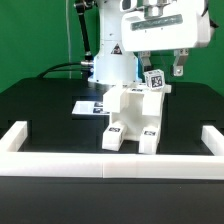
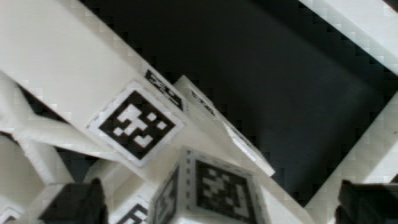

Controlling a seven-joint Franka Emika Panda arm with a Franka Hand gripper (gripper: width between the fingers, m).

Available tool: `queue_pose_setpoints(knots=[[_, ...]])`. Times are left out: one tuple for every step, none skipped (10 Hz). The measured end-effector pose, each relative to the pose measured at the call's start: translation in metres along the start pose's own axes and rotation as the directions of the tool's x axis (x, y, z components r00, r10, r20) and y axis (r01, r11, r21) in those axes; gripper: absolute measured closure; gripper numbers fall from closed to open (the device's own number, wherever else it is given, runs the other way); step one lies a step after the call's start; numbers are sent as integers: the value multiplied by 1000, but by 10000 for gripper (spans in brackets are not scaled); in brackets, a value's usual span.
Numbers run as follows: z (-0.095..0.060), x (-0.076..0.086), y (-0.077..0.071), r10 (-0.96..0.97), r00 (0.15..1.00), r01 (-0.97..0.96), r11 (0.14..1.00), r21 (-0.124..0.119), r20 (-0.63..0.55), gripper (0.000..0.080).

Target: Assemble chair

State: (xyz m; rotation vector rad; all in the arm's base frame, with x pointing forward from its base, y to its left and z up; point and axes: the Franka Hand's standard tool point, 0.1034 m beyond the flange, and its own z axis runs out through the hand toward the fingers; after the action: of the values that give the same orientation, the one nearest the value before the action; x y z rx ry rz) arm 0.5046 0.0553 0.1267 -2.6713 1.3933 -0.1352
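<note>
Exterior view, mid-frame: chair (image 1: 132, 115) sitting part-built on the black counter (image 1: 40, 110), just behind the low white border wall (image 1: 60, 165), showing two square legs toward the camera. Marker board (image 1: 88, 106) lying flat beside it, toward the exterior view's left.

Upper right of the frame: fingers (image 1: 180, 68) hanging spread wide, gripping nothing, straddling the tagged post (image 1: 155, 80) at the chair's upper corner.

Risks, judged only:
- Clipping the tagged post on any sideways shift, owing to slim clearance on either side.
- Dislodging that post if not fully seated in its joint.
- Nudging the whole chair across the counter, nothing visibly anchoring it.

Hard to make out:
- Failing to resolve the post's joint from either view, so seating unconfirmed.
- Wrist view crowding with white panels and tags (image 2: 134, 122) at close range, blurring edges; not telling which panel is which.
- Losing the chair's far side and the upper arm beyond the frame's top edge.
</note>
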Motion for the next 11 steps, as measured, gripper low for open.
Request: queue_pose_setpoints(knots=[[0, 0, 0, -57, 998, 57, 998, -2, -2, 150], [0, 2, 1, -204, 979, 204, 979, -8, -5, 150], [-1, 2, 1, -287, 958, 287, 958, -8, -5, 150], [-1, 4, 1, -380, 925, 380, 925, -7, -5, 150], [-3, 9, 3, -482, 876, 482, 876, -6, -8, 150], [-3, 13, 4, -516, 856, 516, 856, -6, -9, 150], [-3, 13, 5, -538, 843, 538, 843, -8, -9, 150], [-3, 13, 5, -569, 822, 569, 822, -8, -9, 150], [-3, 13, 5, -594, 804, 594, 804, -9, -8, 150], [-2, 13, 5, -637, 771, 637, 771, -13, -7, 150], [-1, 12, 5, -707, 707, 707, 707, -21, -4, 150]])
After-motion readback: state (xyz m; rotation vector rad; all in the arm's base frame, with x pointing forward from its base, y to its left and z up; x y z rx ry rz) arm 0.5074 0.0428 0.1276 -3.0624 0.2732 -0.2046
